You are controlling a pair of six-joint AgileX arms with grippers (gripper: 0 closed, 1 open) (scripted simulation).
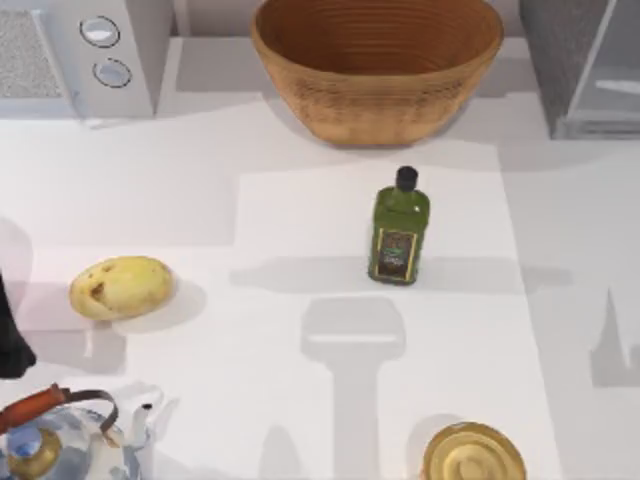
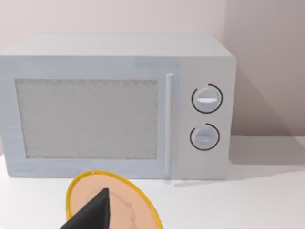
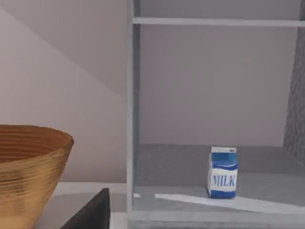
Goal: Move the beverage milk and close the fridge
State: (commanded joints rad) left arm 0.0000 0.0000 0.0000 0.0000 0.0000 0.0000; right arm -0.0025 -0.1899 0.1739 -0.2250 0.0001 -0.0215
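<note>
Fridge [image 3: 133, 119] comes first, since it is the biggest thing here and the step in hand concerns it: it stands at the far right corner of the table, its front open toward the right wrist camera, with one shelf high up and a bare grey floor below. Milk carton [image 3: 222, 172] is upright on that floor, well inside the frame and apart from both side walls; the moving part is still to be done, and after it the door. You cannot make out from these views where the door hangs, so find its free edge before you commit. Then push flat and steadily on that edge, sweeping in an arc rather than jabbing, and stop once it meets the frame. To the left of the fridge stands the basket [image 1: 376, 70], close enough that a wide swing of the right arm could clip its rim, so keep the approach on the fridge's side. The oil bottle [image 1: 400, 228] stands mid-table, clear of that path. The right gripper [image 3: 90, 212] hovers in front of the fridge opening; you cannot tell whether it is spread or pressed together. The left gripper [image 2: 93, 212] is parked facing the microwave [image 2: 114, 105], its state equally unclear.
</note>
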